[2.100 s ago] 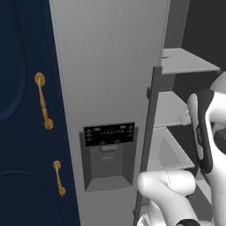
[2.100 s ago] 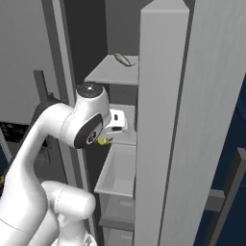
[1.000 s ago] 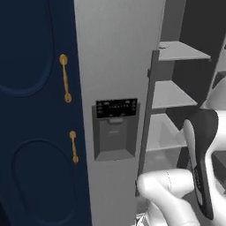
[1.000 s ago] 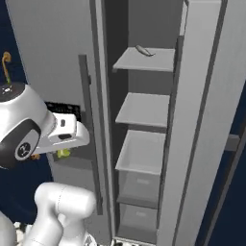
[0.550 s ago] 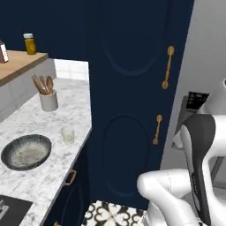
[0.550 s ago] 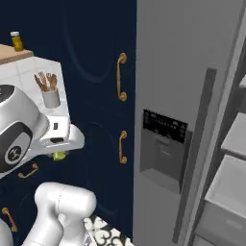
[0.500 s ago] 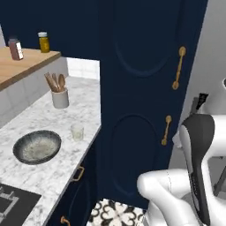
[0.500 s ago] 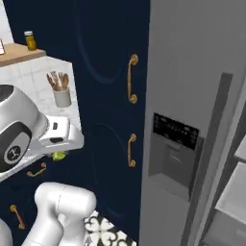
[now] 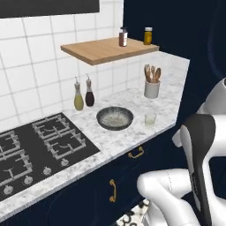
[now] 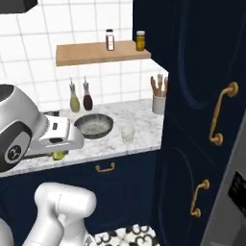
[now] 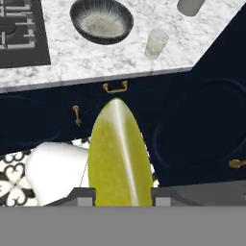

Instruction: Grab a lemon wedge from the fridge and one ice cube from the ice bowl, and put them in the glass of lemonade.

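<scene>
My gripper (image 10: 58, 153) hangs in front of the counter's edge, shut on the lemon wedge (image 10: 58, 155). In the hand view the yellow-green lemon wedge (image 11: 119, 158) rises large between the two fingertips of the gripper (image 11: 120, 194), above the navy cabinet fronts. The ice bowl (image 9: 115, 118) (image 10: 93, 125) (image 11: 101, 21) sits on the marble counter beside the stove. The glass of lemonade (image 9: 150, 118) (image 10: 127, 134) (image 11: 156, 43) stands just right of the bowl, near the counter's front edge. A corner of the grey fridge (image 10: 226, 226) shows at the lower right.
A black gas stove (image 9: 39, 141) lies left of the bowl. Two oil bottles (image 9: 84, 98) stand by the tiled wall, and a white cup of wooden utensils (image 9: 151, 88) stands behind the glass. A wooden shelf (image 9: 106, 49) carries two jars. Tall navy cabinets (image 10: 202, 96) rise on the right.
The whole picture has swung from the fridge and navy doors to the counter, so the base has turned. The gripper still holds the lemon wedge.
</scene>
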You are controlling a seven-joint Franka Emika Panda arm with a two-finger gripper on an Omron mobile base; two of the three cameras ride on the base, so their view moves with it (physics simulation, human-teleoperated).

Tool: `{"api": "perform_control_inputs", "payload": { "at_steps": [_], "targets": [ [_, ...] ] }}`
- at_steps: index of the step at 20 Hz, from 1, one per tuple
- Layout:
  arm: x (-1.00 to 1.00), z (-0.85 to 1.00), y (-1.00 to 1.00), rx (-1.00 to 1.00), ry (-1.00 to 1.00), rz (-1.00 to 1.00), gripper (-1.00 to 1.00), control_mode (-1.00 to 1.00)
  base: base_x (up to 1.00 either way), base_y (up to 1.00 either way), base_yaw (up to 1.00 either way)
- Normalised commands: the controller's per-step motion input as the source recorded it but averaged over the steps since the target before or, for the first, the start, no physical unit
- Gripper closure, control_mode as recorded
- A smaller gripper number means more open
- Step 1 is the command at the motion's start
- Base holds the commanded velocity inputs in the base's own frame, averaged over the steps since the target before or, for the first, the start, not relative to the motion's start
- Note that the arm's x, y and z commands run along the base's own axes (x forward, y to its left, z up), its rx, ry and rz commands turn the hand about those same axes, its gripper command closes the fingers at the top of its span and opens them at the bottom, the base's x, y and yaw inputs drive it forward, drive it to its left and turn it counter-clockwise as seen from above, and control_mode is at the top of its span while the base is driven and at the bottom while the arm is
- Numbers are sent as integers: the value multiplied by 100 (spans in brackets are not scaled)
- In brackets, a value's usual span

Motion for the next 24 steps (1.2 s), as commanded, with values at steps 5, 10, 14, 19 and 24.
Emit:
{"api": "perform_control_inputs", "payload": {
  "at_steps": [5, 10, 14, 19, 24],
  "targets": [
    [0, 0, 0, 0, 0, 0, 100, 100, 76, -46, 29],
    [0, 0, 0, 0, 0, 0, 100, 100, 96, -19, -3],
    [0, 0, 0, 0, 0, 0, 100, 100, 66, 5, -6],
    [0, 0, 0, 0, 0, 0, 100, 100, 49, 21, 0],
    [56, -45, 0, 3, 11, 0, 100, -100, 19, 0, -1]
  ]
}}
